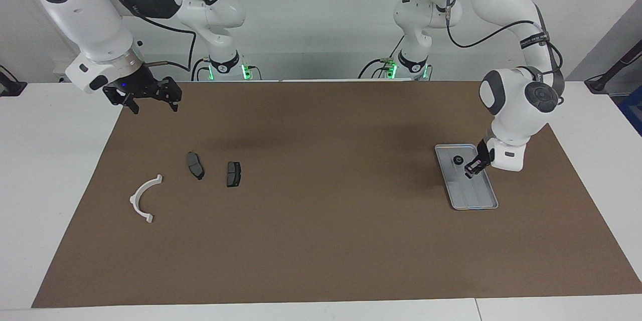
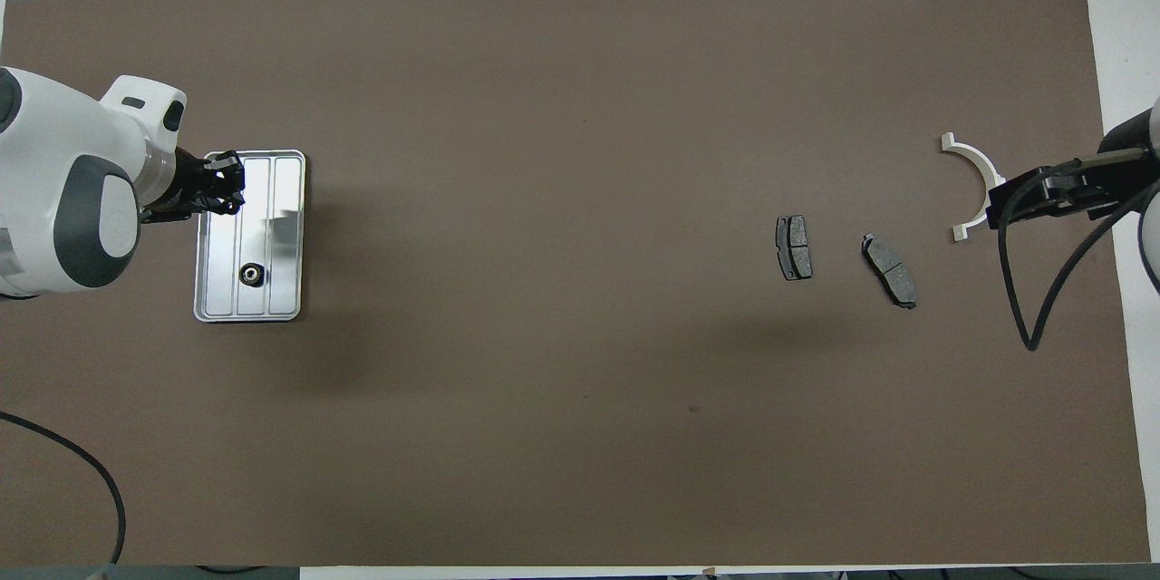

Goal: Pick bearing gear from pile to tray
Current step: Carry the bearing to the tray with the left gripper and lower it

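Silver-grey tray [image 1: 479, 200] sits on the brown mat [image 1: 321, 241] toward the left arm's end of the table. One small black ring [image 1: 458, 160] lies in the tray, at its end nearer the robots. Left gripper [image 1: 473, 169] hangs low over the tray, fingertips slightly apart; can't tell if anything is pinched between them. Right gripper [image 1: 150, 95] waits raised over the mat's edge at the right arm's end, fingers spread, nothing in them. Pile there: white half-ring bracket [image 1: 144, 197], two dark grey plates [image 1: 195, 165] [image 1: 233, 174] side by side, slightly apart.
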Available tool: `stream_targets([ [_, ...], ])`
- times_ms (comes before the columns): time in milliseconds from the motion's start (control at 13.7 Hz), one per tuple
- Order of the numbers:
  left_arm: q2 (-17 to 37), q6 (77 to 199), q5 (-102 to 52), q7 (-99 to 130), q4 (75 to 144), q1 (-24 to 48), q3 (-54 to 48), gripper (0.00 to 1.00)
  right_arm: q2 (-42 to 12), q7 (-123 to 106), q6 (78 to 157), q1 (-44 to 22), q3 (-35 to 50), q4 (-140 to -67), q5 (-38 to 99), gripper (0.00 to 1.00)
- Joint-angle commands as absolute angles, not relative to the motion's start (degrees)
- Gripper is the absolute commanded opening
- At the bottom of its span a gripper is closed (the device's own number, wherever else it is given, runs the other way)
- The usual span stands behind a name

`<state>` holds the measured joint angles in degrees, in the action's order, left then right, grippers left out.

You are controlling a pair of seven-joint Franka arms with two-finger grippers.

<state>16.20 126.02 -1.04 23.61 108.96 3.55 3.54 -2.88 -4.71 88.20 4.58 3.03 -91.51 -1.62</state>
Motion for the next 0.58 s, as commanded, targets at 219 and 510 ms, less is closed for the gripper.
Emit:
stream_targets([
  [219,16.7,133.94,-0.88,21.45,114.26,2.29,3.08,0.0,-1.58,-3.78,88.86,4.83,3.25,-93.08,-0.88,1.0],
  [510,17.67,136.13,-0.88,21.53,115.13,2.02,2.99,0.0,-1.58,-4.04,88.86,5.01,3.25,-93.08,-0.88,1.0],
])
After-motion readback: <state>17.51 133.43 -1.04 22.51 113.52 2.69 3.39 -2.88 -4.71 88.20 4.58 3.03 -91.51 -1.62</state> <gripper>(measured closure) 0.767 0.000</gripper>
